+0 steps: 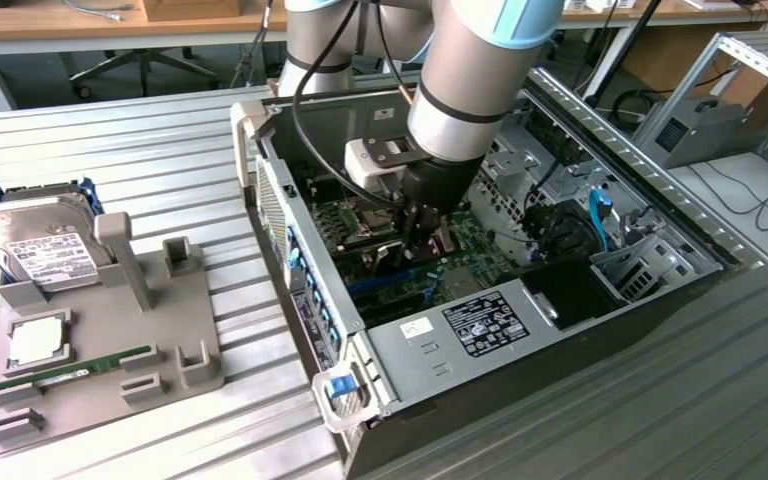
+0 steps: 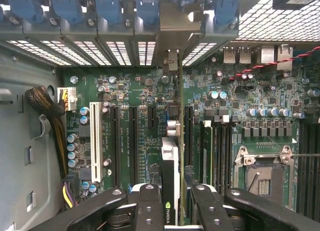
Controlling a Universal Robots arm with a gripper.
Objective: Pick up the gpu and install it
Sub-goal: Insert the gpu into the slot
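The gripper [image 2: 172, 205] clamps the gpu [image 2: 170, 158] edge-on inside the case [image 1: 277, 200], the card straight ahead of its jaws, long axis running along the motherboard [image 2: 140, 91] slots.

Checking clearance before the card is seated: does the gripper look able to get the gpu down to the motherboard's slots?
Probably yes. The gripper holds the gpu edge-on right above the motherboard, the case side is open, and no cable crosses the slots there.
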